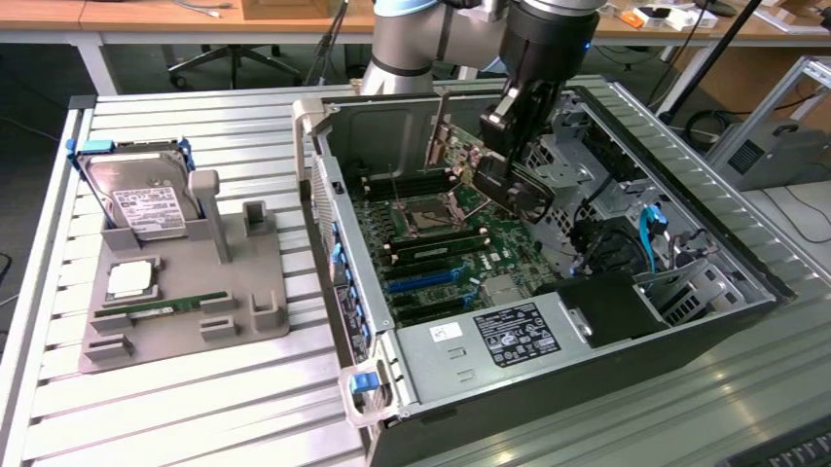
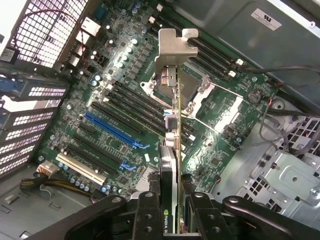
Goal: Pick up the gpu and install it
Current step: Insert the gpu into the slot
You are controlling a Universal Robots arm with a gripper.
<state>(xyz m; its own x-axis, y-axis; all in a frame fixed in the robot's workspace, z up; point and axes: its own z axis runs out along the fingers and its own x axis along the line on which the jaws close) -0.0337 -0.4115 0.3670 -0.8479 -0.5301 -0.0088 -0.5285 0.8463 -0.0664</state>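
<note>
Slatted metal table (image 1: 169,409), open tower case (image 1: 377,126) lying on it | I see my gripper (image 2: 173,210) clamped on the gpu (image 2: 172,122) | card edge-on, bracket end toward the motherboard (image 2: 115,100), hanging above it, not seated

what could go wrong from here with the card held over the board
1. The gpu, gripped at one end by the gripper, could pivot in the grip.
2. Its silver bracket hangs over the processor socket, apart from the blue slot. Lowered here, it might strike parts on the motherboard.
</note>
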